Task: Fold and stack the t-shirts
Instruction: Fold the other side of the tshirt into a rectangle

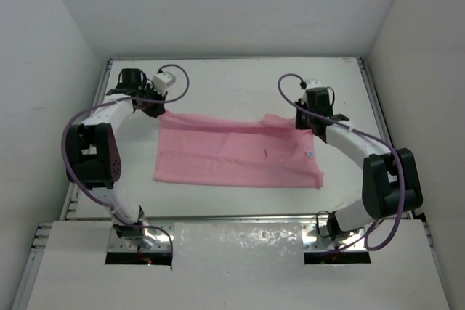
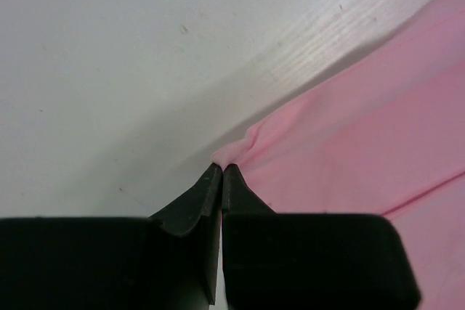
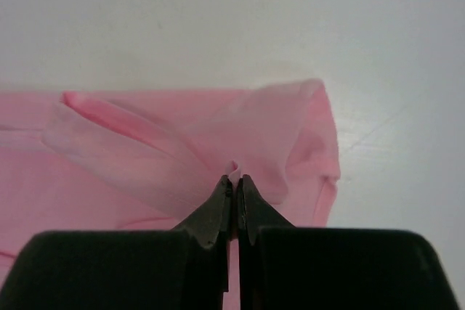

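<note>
A light-pink t-shirt (image 1: 236,154) lies spread on the white table, folded to a wide rectangle. My left gripper (image 1: 155,106) sits at its far left corner, and in the left wrist view the gripper (image 2: 221,170) is shut with a pinch of the t-shirt (image 2: 349,143) bunched at the fingertips. At the far right corner is my right gripper (image 1: 308,123). Seen from the right wrist, that gripper (image 3: 235,179) is shut on a small fold of the t-shirt (image 3: 182,143), which puckers up between the tips.
White walls close in the table (image 1: 240,85) on the left, far and right sides. A metal rail (image 1: 374,99) runs along the right edge. The arm bases (image 1: 138,234) stand at the near edge beside a white panel (image 1: 240,252).
</note>
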`<state>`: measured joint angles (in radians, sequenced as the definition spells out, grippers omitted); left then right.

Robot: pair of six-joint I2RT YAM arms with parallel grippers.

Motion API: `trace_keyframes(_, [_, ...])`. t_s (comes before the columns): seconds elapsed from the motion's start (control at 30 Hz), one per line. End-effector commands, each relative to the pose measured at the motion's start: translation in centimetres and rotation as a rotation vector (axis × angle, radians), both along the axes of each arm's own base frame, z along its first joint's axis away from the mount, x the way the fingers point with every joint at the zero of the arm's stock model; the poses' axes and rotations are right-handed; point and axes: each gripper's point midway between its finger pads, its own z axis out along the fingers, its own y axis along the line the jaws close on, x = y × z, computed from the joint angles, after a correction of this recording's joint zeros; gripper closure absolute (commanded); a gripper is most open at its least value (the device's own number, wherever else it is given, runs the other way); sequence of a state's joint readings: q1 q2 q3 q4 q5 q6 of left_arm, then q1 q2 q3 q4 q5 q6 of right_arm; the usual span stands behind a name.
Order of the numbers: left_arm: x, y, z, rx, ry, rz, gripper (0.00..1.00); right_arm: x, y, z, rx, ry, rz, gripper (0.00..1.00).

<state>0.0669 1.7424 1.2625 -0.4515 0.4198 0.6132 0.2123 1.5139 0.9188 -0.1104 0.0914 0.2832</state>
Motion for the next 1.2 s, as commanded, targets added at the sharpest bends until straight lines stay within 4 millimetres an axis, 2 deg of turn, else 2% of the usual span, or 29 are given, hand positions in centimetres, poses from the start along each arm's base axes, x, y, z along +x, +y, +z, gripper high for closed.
trace_keyframes(0.0, [-3.0,-0.2,-1.6,0.062,0.014,-0.164,1.00,-3.0,0.2,-3.4,0.031,0.055,0.003,1.00])
trace_keyframes(0.1, [-5.1,-0.2,-2.9,0.106,0.027,-0.262,1.00,-4.1,0.5,-4.1,0.072,0.054,0.004,1.00])
trace_keyframes(0.27, [-5.3,0.0,-4.1,0.123,0.023,-0.266,1.00,-4.8,0.3,-5.3,0.071,0.071,-0.006,1.00])
trace_keyframes(0.4, [-5.3,0.2,-4.1,0.153,0.006,-0.282,1.00,-5.7,0.1,-5.8,0.063,0.084,-0.001,1.00])
trace_keyframes(0.7, [-6.3,0.3,-3.9,0.167,0.027,-0.319,0.98,-5.9,0.3,-5.1,0.070,0.073,0.018,1.00])
trace_keyframes(0.77, [-7.2,0.4,-4.3,0.184,0.054,-0.350,0.88,-6.5,0.4,-5.7,0.073,0.091,0.024,1.00])
trace_keyframes(0.8, [-7.5,0.6,-4.5,0.191,0.068,-0.359,0.81,-6.7,0.4,-6.0,0.076,0.102,0.027,1.00])
trace_keyframes(0.83, [-8.2,0.7,-4.7,0.198,0.097,-0.371,0.70,-7.1,0.5,-6.5,0.080,0.117,0.026,1.00])
trace_keyframes(0.87, [-8.5,1.2,-4.7,0.223,0.113,-0.376,0.66,-7.2,0.6,-6.8,0.084,0.127,0.028,1.00])
trace_keyframes(0.9, [-8.4,2.1,-4.3,0.265,0.123,-0.371,0.59,-7.3,1.1,-6.9,0.108,0.133,0.042,1.00])
trace_keyframes(0.93, [-8.7,2.2,-4.4,0.264,0.134,-0.371,0.58,-7.4,1.1,-7.1,0.110,0.140,0.043,1.00])
trace_keyframes(1.0, [-7.6,3.6,-2.6,0.289,0.109,-0.347,0.57,-7.4,1.2,-7.5,0.113,0.152,0.043,1.00])
trace_keyframes(1.03, [-7.1,3.8,-0.7,0.273,0.103,-0.345,0.55,-7.4,1.1,-7.5,0.110,0.153,0.042,1.00])
trace_keyframes(1.07, [-6.7,3.8,0.6,0.225,0.085,-0.352,0.54,-7.5,1.0,-7.7,0.102,0.160,0.044,1.00])
trace_keyframes(1.1, [-6.8,3.5,2.8,0.198,0.089,-0.376,0.54,-7.5,1.0,-7.7,0.098,0.159,0.044,1.00])
trace_keyframes(1.17, [-7.4,1.7,3.7,0.128,0.088,-0.507,0.54,-7.5,0.9,-7.7,0.095,0.157,0.045,1.00])
